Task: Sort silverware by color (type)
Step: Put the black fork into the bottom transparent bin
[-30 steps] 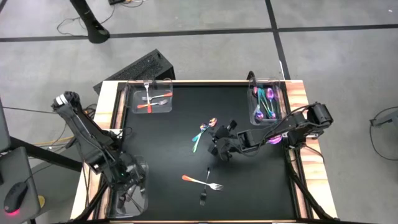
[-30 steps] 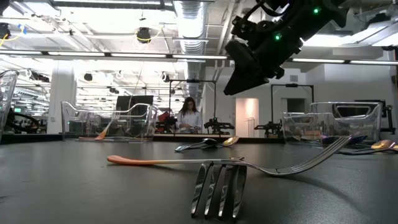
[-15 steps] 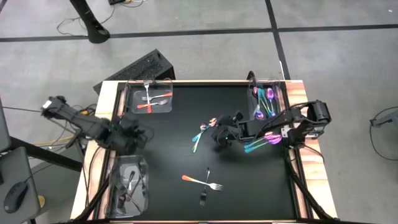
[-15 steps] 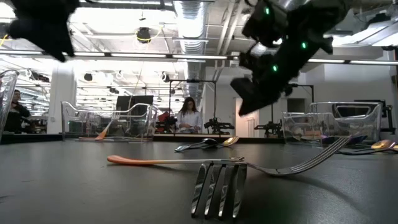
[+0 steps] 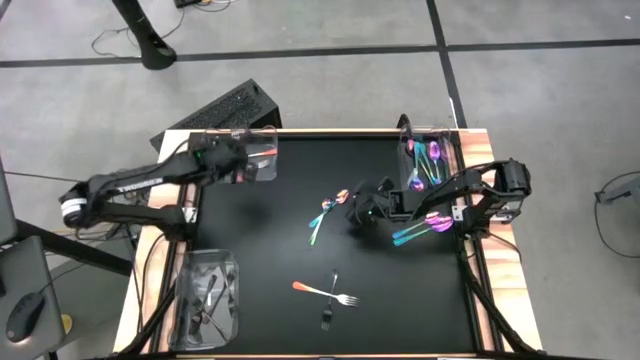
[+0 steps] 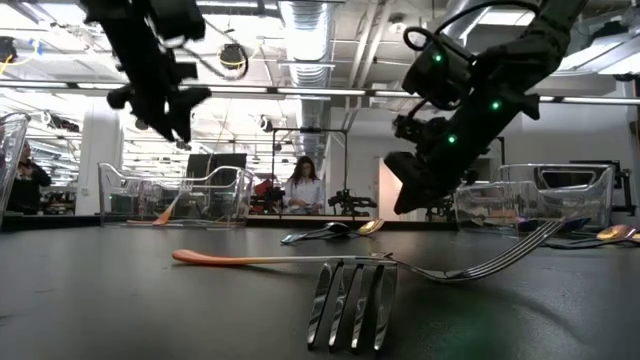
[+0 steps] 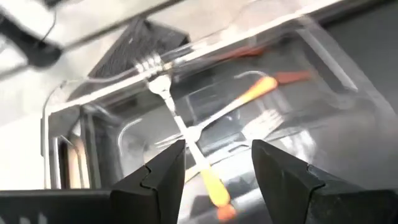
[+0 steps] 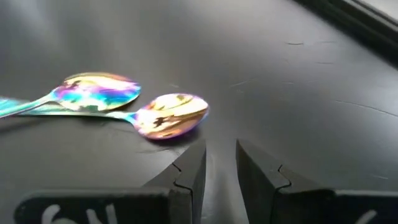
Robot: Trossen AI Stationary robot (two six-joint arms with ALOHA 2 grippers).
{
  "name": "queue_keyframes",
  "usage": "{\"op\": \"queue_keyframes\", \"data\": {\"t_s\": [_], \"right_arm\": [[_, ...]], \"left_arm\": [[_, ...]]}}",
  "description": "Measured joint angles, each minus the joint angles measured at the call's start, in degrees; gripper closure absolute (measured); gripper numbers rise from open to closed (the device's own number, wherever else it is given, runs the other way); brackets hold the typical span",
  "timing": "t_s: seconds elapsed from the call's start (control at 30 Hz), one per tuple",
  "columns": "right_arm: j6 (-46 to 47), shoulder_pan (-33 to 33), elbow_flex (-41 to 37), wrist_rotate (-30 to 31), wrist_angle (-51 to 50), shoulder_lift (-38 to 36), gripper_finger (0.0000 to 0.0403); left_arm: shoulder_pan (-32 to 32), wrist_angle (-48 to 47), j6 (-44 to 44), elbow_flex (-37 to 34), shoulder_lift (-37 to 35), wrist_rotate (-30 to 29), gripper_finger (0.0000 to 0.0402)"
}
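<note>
Two rainbow spoons (image 8: 134,109) lie mid-table, bowls side by side, gleaming purple, teal and gold. My right claw (image 8: 221,165) hangs just short of them, narrowly parted, empty. My left claw (image 7: 217,163), partly open and empty, hovers over the far bin (image 7: 336,56) holding about four orange-handled pieces (image 7: 211,183).

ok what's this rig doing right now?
Sorting silverware by colour into clear bins. The left gripper hangs open and empty over the back-left bin, which holds the orange-handled pieces. The right gripper is low at mid-table, jaws narrowly apart and empty, just short of two iridescent spoons. More iridescent pieces sit in the back-right bin, dark ones in the front-left bin. An orange-handled fork and a dark fork lie unsorted near the front.
</note>
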Motion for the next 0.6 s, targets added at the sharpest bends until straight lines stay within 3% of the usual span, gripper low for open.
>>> {"op": "queue_keyframes", "data": {"t_s": [0.17,0.47,0.6], "right_arm": [[-2.3,-0.2,0.0,-2.5,-0.2,0.0,0.0294],[-2.8,-0.7,0.0,-3.7,-1.5,0.0,0.0294],[-2.4,-0.7,0.0,-3.7,0.1,0.0,0.0294]], "left_arm": [[8.6,9.9,1.0,-2.5,5.7,4.9,0.023],[16.3,14.9,0.2,-3.1,18.9,-0.8,0.023],[19.5,19.4,1.3,-2.9,24.0,2.2,0.023]]}}
